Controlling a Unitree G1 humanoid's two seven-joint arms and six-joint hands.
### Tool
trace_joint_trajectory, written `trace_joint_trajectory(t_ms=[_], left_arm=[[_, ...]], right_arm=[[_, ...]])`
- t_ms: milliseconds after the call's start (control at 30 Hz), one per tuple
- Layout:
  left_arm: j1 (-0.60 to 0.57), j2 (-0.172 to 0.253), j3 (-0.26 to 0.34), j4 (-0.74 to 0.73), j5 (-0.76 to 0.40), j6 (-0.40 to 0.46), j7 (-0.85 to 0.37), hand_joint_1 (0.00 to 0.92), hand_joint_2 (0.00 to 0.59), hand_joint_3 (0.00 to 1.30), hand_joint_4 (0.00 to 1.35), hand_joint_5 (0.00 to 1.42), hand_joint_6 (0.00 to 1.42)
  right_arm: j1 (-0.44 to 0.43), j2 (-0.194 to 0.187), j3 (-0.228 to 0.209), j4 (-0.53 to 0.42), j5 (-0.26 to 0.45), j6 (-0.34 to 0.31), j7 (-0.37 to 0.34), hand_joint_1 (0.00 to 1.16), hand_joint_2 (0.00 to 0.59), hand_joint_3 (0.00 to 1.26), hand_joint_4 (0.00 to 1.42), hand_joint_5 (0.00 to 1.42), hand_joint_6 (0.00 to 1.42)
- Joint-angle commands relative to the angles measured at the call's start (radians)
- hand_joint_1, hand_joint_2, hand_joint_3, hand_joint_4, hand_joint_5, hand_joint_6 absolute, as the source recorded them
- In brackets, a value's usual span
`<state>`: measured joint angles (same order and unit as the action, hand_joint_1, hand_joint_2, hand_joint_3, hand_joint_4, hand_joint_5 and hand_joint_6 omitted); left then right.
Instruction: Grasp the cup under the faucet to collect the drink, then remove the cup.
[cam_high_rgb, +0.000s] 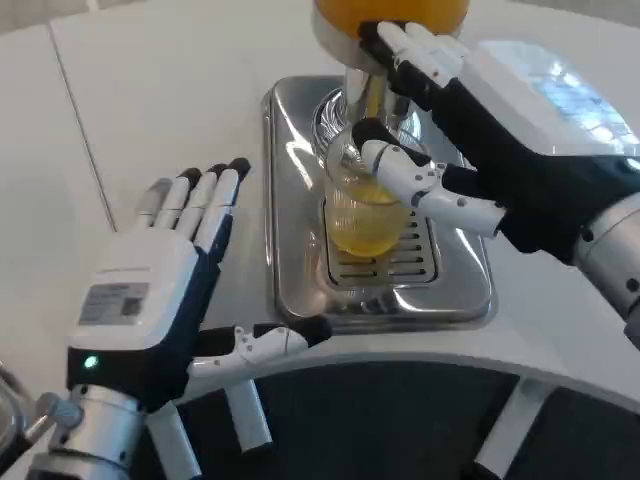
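We see the right hand (440, 130) open at the dispenser, above the cup (362, 215) of yellow drink under the faucet (365, 95). The left hand (170, 280) hovers spread beside the tray (290, 230).

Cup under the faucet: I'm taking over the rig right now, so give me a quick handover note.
Right hand: open, fingers up at the dispenser.
Left hand: holds nothing, fingers apart, over the table left of the drip tray.
Cup stands on the tray under the faucet, partly filled with yellow drink.
Done: some collecting.
Left: finish filling, remove the cup.
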<state>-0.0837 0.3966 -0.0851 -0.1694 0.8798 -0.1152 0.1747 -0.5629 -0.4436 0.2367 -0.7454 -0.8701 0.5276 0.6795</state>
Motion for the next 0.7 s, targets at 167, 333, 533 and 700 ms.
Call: trace_joint_trajectory(t_ms=[167, 333, 533, 700], left_arm=[[-0.049, -0.008, -0.04, 0.052, 0.005, 0.015, 0.022, 0.008, 0.001, 0.0, 0.0, 0.0, 0.01], [-0.063, -0.008, -0.053, 0.062, 0.003, 0.022, 0.024, 0.011, 0.004, 0.0, 0.0, 0.0, 0.01], [-0.074, -0.005, -0.066, 0.075, 0.0, 0.027, 0.023, 0.012, 0.005, 0.0, 0.0, 0.0, 0.01], [-0.085, -0.01, -0.09, 0.084, 0.015, 0.021, 0.034, 0.014, 0.007, 0.0, 0.0, 0.0, 0.01]], right_arm=[[0.014, -0.001, -0.008, -0.001, 0.015, -0.039, 0.02, 0.0, 0.512, 0.09, 0.0, 0.03, 0.06], [0.029, 0.023, -0.024, -0.002, 0.024, -0.014, 0.018, 0.0, 0.511, 0.09, 0.0, 0.03, 0.06], [0.058, 0.062, -0.065, -0.009, 0.04, 0.017, 0.006, 0.0, 0.512, 0.09, 0.0, 0.03, 0.06], [0.09, 0.114, -0.13, -0.027, 0.067, 0.075, -0.027, 0.0, 0.532, 0.09, 0.0, 0.03, 0.05]])
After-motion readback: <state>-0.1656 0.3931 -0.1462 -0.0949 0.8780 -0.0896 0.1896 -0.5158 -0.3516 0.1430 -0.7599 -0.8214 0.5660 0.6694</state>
